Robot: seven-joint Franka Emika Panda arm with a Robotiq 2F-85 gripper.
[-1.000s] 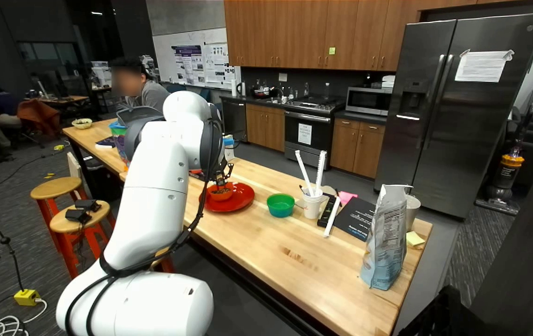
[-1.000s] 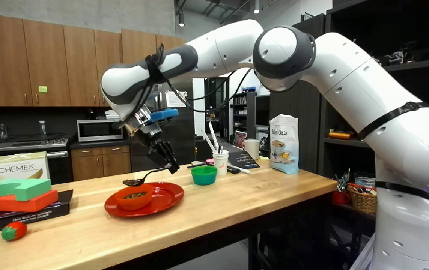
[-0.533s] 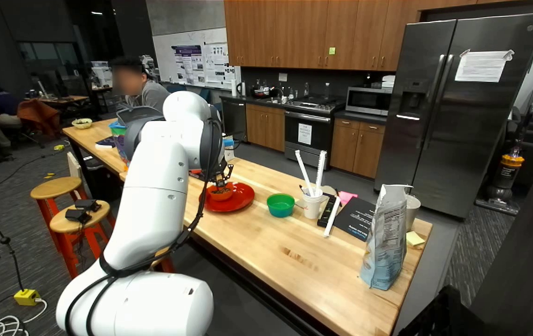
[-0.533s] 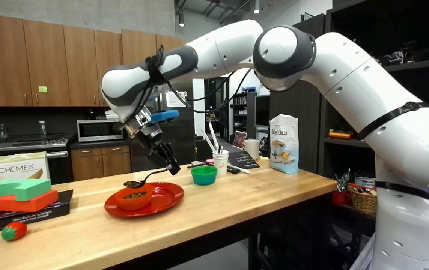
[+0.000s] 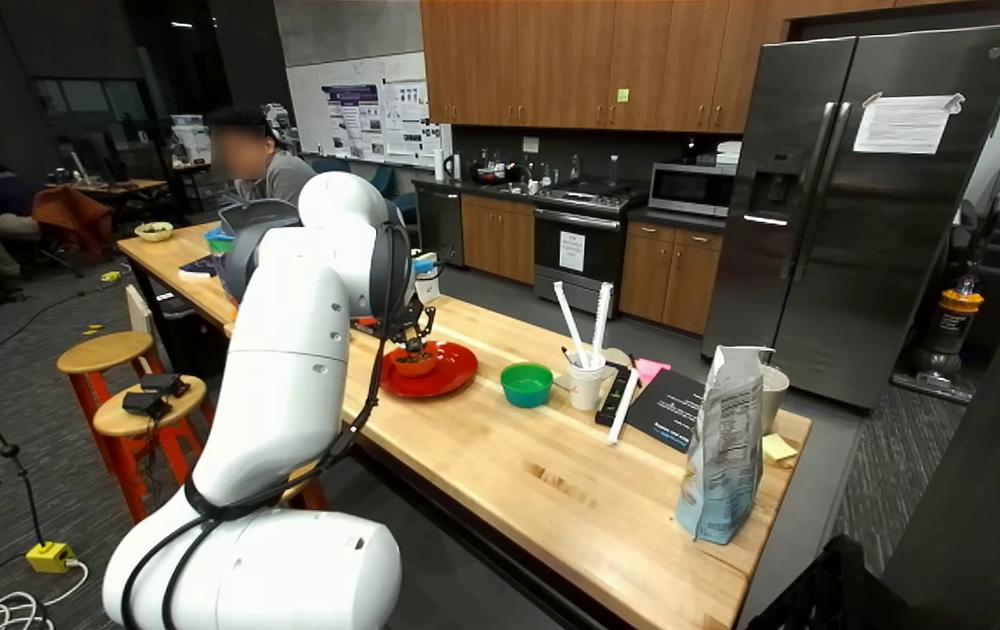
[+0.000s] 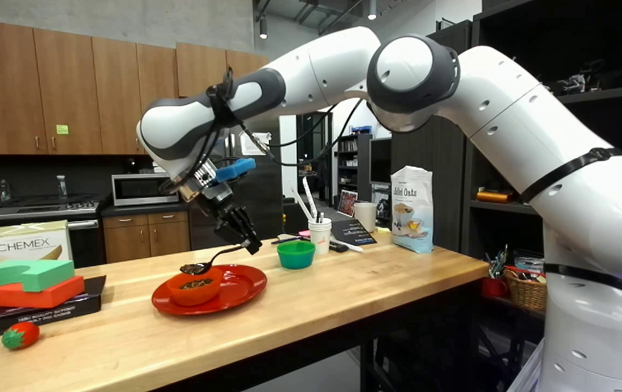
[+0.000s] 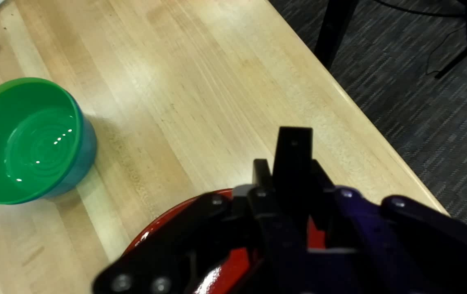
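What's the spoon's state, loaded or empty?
Loaded: in an exterior view, the spoon gripped by the fingers carries brown bits. Exactly how full it is, cannot tell.

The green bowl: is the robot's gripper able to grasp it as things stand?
Probably not: the gripper is closed on a loaded spoon, although nothing visible seems to block the way to the green bowl.

Loaded dark spoon [image 6: 205, 267] just above orange bowl [image 6: 194, 296]
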